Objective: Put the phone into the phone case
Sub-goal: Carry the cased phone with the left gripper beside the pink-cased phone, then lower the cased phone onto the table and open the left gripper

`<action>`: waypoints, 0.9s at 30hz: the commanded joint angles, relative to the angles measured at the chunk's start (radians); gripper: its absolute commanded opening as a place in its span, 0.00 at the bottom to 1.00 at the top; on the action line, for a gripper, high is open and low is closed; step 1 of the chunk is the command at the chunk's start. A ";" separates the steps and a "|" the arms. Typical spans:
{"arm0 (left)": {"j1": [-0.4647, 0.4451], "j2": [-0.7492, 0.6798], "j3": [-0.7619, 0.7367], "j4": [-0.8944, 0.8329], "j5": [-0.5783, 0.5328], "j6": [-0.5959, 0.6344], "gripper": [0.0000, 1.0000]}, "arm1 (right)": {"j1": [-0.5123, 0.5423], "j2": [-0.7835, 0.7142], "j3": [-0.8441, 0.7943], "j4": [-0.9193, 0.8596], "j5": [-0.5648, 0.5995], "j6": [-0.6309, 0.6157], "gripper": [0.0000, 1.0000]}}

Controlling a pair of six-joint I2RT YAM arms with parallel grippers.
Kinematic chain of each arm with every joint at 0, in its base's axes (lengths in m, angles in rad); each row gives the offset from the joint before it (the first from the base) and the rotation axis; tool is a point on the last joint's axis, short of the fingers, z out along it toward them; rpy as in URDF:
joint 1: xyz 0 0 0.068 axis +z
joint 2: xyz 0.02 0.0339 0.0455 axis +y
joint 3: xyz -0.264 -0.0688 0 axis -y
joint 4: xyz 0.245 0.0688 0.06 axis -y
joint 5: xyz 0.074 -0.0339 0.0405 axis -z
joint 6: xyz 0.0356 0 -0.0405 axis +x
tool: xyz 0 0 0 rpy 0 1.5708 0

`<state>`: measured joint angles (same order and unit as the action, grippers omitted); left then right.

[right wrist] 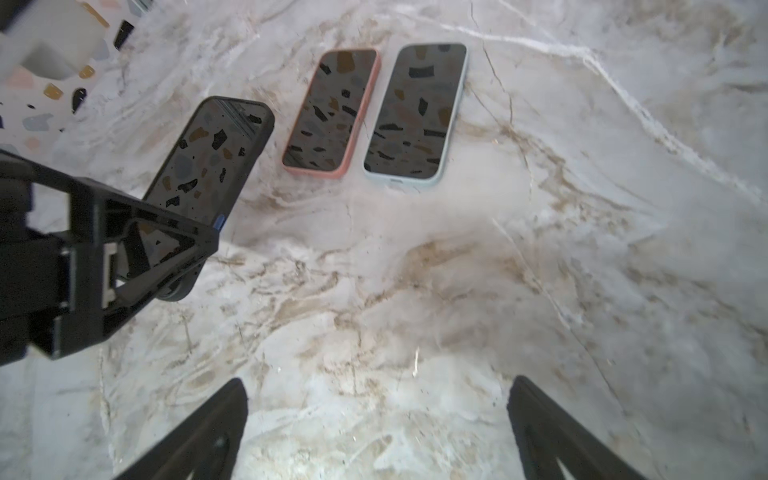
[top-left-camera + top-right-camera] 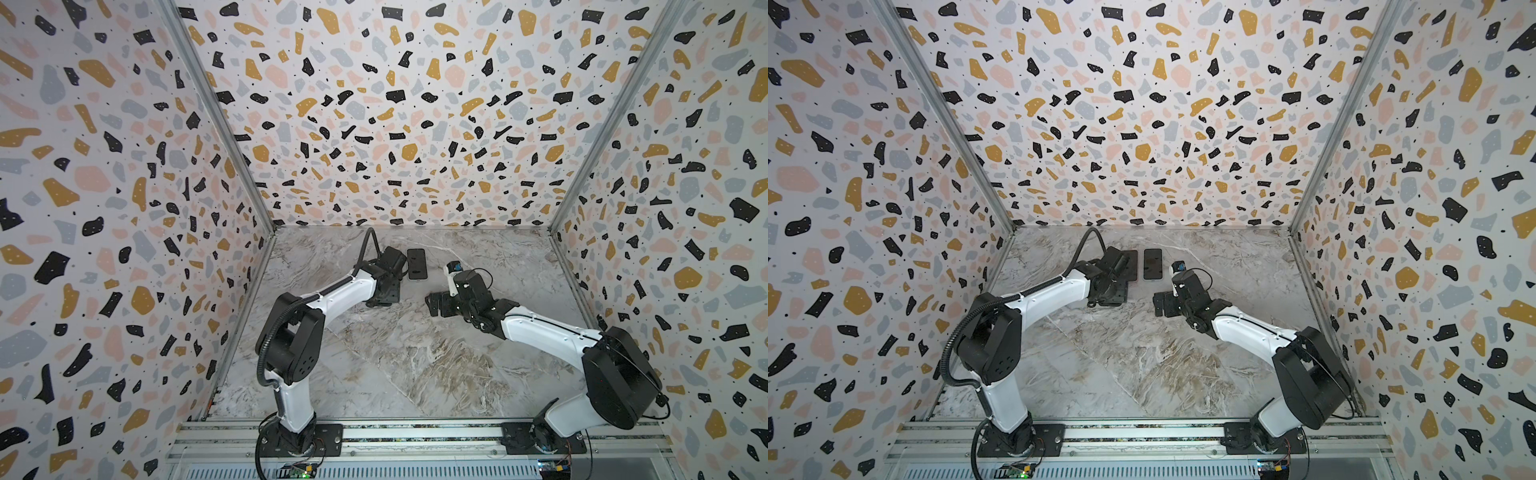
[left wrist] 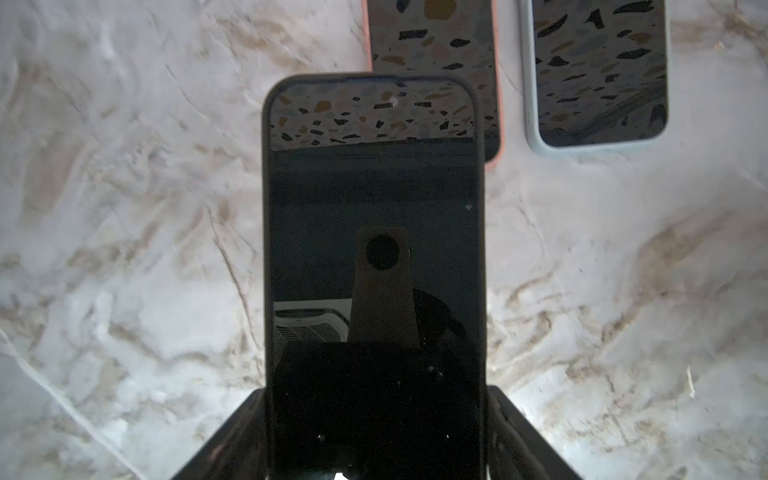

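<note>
My left gripper is shut on a phone across its width. The phone has a dark screen and sits inside a black phone case, whose rim wraps its edges. From the right wrist view the phone tilts, its far end raised off the marble, with the left gripper on its near end. In both top views the left gripper and its wrist cover the phone. My right gripper is open over bare marble with nothing between its fingers, to the right of the left one.
Two more phones lie flat, side by side, just beyond the held one: one in a pink case and one in a light blue case. Patterned walls close three sides.
</note>
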<state>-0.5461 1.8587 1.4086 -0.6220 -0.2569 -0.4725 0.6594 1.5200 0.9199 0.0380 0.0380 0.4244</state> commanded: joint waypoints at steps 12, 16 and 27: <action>0.202 0.185 0.264 -0.014 0.010 0.185 0.44 | -0.049 0.049 0.050 0.071 -0.087 -0.018 0.99; 0.217 0.233 0.310 -0.005 0.016 0.170 0.44 | -0.061 0.047 0.043 0.096 -0.100 -0.004 0.99; 0.230 0.362 0.423 -0.042 0.006 0.137 0.43 | -0.081 0.027 0.013 0.103 -0.098 0.008 0.99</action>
<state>-0.3210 2.2265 1.7985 -0.6689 -0.2436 -0.3195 0.5888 1.5845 0.9443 0.1249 -0.0601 0.4229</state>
